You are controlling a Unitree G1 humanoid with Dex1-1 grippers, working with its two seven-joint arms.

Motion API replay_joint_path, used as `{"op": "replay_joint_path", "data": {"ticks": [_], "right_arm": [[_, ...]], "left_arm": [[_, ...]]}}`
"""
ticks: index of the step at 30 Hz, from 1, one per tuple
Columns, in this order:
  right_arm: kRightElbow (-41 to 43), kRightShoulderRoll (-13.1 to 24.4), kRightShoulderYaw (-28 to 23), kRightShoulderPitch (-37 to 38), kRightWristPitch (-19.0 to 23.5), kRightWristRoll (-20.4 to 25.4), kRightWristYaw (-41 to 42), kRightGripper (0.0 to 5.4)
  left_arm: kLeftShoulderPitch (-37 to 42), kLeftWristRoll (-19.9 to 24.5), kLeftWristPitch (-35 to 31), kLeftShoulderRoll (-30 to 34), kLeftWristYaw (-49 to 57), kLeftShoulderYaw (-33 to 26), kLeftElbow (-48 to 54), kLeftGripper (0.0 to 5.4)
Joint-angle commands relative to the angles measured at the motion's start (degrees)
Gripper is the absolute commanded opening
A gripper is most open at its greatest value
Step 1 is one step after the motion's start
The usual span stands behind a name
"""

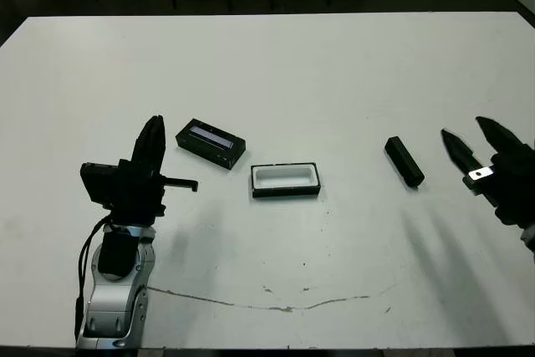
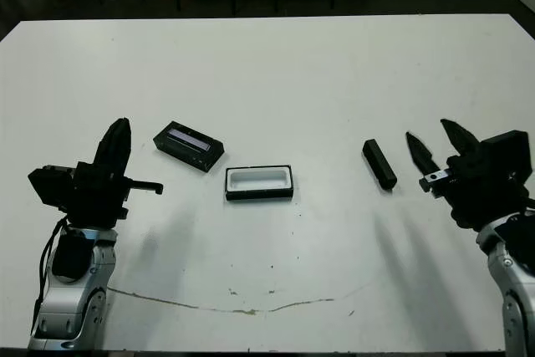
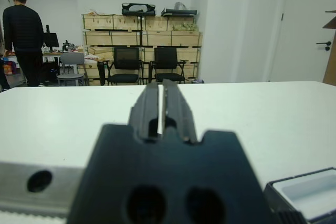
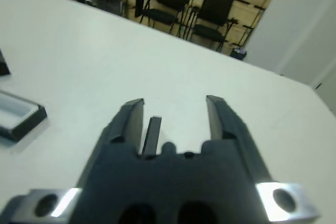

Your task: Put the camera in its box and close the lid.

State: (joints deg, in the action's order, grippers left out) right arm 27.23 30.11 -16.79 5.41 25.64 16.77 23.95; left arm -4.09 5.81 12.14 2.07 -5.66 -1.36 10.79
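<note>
The camera (image 1: pixel 404 161), a slim black bar, lies on the white table at the right. Just right of it, my right gripper (image 1: pixel 464 129) is open and holds nothing. In the right wrist view the camera (image 4: pixel 153 135) shows between the spread fingers, close to one of them and apart from both. The box (image 1: pixel 286 179), a shallow black tray with a white lining, sits open at the table's middle. Left of it and a little farther back lies the lid (image 1: pixel 211 143), black with a pale strip. My left gripper (image 1: pixel 153 127) stands left of the lid, shut and empty.
The white table (image 1: pixel 276 73) stretches wide behind the objects. A thin crack line (image 1: pixel 276 303) runs near its front edge. Beyond the table the left wrist view shows chairs (image 3: pixel 126 64), wooden crates and a person (image 3: pixel 23 35) standing with their back turned.
</note>
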Motion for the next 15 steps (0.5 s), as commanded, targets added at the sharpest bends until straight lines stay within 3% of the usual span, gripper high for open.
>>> {"op": "replay_joint_path", "data": {"ticks": [1,13,15], "right_arm": [[-2.5,1.3,0.3,-0.1,0.6,-0.1,1.4,3.19],[-7.6,0.6,0.0,-0.6,-2.4,1.7,4.9,5.3],[-7.8,0.3,0.3,-0.5,-2.7,1.7,4.6,5.39]], "left_arm": [[-0.4,0.0,-0.3,0.5,-0.4,-0.3,-0.9,0.0],[-0.1,0.0,-1.2,0.5,-0.3,-0.4,-0.7,0.0],[-0.2,-0.2,-1.3,0.5,-0.3,-0.4,-0.6,0.0]]}}
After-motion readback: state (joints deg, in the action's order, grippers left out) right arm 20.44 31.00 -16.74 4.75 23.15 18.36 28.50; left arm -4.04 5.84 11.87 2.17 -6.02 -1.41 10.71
